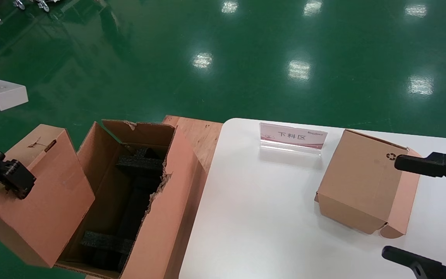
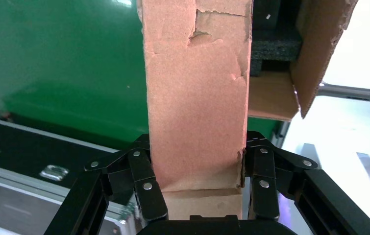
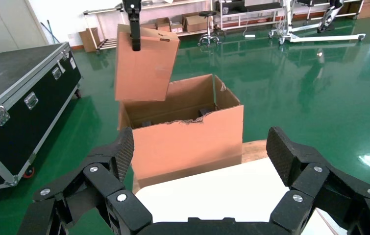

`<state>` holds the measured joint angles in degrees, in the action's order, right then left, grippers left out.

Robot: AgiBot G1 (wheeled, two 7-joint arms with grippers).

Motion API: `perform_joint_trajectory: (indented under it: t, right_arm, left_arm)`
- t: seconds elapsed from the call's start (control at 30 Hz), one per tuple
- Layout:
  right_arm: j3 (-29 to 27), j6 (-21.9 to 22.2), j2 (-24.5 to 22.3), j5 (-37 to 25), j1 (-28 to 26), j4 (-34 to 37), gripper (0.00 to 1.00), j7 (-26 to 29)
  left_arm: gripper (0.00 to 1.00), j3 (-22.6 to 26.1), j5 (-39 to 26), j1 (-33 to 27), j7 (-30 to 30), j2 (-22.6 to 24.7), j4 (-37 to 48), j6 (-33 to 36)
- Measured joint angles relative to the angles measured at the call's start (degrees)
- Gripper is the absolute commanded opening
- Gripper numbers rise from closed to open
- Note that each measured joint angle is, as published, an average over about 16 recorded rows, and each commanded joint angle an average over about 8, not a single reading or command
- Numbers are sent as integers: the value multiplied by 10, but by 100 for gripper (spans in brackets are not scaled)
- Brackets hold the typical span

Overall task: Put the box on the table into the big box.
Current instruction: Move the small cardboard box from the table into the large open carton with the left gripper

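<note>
My left gripper is shut on the box, a flattish pinkish-brown cardboard mailer. It holds the box by its narrow side, in the air and tilted, at the left side of the big box. In the right wrist view the box hangs just over the far left corner of the big box, whose top edges are torn. Black foam blocks lie inside. My right gripper stands open and holds nothing, over the table's right end.
A second cardboard box with a recycling mark sits on the white table, near my right fingers. A pink sign stand is to the left of it. The big box rests on a wooden pallet. A black flight case stands on the green floor.
</note>
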<state>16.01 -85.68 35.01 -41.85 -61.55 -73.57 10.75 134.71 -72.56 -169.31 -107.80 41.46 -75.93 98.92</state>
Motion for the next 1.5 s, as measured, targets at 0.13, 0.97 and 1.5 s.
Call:
perform_joint_trajectory:
  t: [0.13,0.97,1.5]
  right_arm:
    - [0,0,0,0,0,0,100,0]
    - [0,0,0,0,0,0,100,0]
    - [0,0,0,0,0,0,100,0]
  left_arm:
    - [0,21,14,-7,1,-2,16,-12]
    - [0,12,7,48,116,-101,30,-171]
    - [0,7,-4,92,181,-125,22,-216]
